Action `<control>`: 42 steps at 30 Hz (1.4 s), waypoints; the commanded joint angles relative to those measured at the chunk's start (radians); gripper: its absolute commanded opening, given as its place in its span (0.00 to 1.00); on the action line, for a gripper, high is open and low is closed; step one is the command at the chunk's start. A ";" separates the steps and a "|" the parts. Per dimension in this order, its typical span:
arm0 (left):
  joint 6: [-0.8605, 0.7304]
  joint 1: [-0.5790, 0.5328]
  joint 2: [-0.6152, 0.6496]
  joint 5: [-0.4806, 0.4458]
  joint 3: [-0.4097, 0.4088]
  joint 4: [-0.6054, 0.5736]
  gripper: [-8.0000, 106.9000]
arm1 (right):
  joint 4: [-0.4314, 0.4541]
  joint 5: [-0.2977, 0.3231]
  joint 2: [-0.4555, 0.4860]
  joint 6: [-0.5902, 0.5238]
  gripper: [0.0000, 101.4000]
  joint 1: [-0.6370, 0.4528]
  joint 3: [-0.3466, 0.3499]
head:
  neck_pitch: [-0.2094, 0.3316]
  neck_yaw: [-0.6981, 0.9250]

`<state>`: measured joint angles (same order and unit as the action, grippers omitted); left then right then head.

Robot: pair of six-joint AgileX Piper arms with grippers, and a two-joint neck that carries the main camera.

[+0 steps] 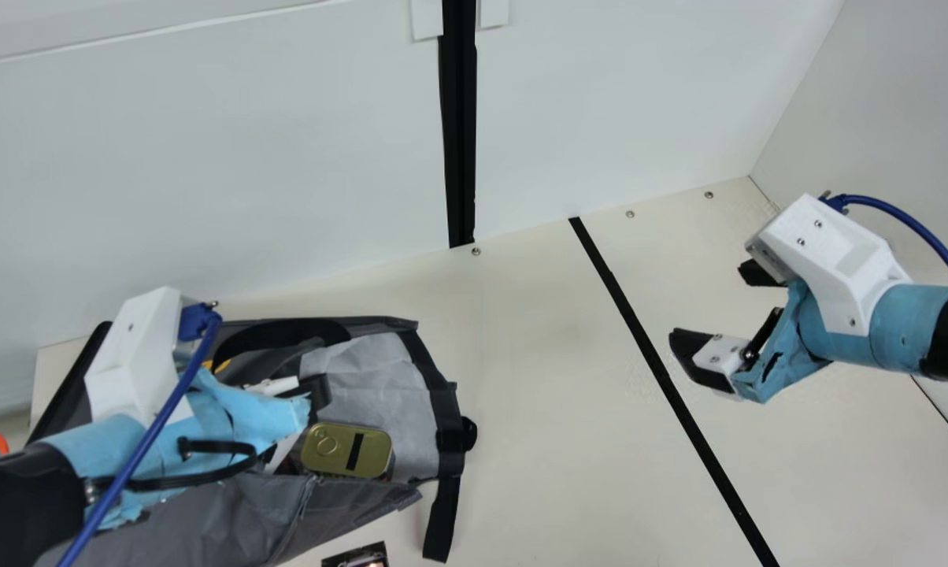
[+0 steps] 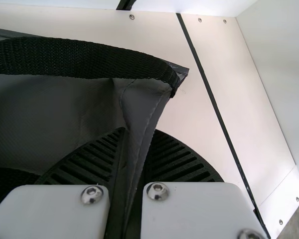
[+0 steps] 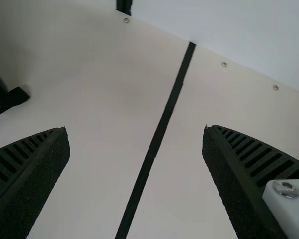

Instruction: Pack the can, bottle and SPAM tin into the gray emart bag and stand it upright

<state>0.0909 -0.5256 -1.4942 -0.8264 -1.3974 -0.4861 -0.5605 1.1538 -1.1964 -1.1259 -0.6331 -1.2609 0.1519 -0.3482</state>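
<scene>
My left claw [image 1: 273, 413] is over the bag [image 1: 285, 512] at the left side of the main view, and it's narrow, pinched on a fold of the gray cloth; from that wrist I see the edge of the bag running up between my two ribbed fingers [image 2: 182, 162]. Beside that pinch the gray side bulges, with a black handle [image 2: 89, 57] curving across its upper edge and ending close to the corner of the cloth. The bag lies slack on the cream surface [image 1: 521, 378], gaping, and inside it I can see the SPAM tin [image 1: 346, 450], its gold lid and pull ring facing the camera, close by my left claw and next to the paler gray panel [image 1: 372, 378]. A bit of something yellow [image 1: 220, 366] peeks out farther in, partly behind my arm; I can't tell whether it belongs to the bottle or the can. A black strap [image 1: 442, 520] trails from the bag's near right corner onto the surface. My right claw [image 1: 718, 311] hangs well apart from the bag, spread wide over the right part of the surface, and its wrist view has the black line [image 3: 162, 127] running between the fingers. Near the bag, a small dark item [image 1: 356, 556] is cut off by the main view's bottom edge.
</scene>
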 commanded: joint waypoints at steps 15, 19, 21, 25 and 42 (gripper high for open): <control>0.000 0.000 0.000 0.000 0.000 0.000 0.00 | 0.379 -0.070 0.180 0.634 0.94 0.200 0.069 | 0.023 -0.001; 0.000 0.000 0.000 0.000 0.000 0.000 0.00 | 0.463 -0.052 0.211 0.759 0.94 0.257 0.070 | 0.023 -0.001; 0.000 0.000 0.000 0.000 0.000 0.000 0.00 | 0.499 -0.041 0.224 0.811 0.94 0.282 0.069 | 0.023 -0.001; 0.000 0.000 0.000 0.000 0.000 0.000 0.00 | 0.568 -0.013 0.250 0.907 0.94 0.333 0.065 | 0.023 -0.001; 0.000 0.000 0.000 0.000 0.000 0.000 0.00 | 0.764 0.066 0.355 1.142 0.94 0.468 0.082 | 0.023 -0.001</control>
<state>0.0909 -0.5256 -1.4942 -0.8264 -1.3974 -0.4861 0.1992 1.2217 -0.8455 0.0133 -0.1638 -1.1823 0.1519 -0.3482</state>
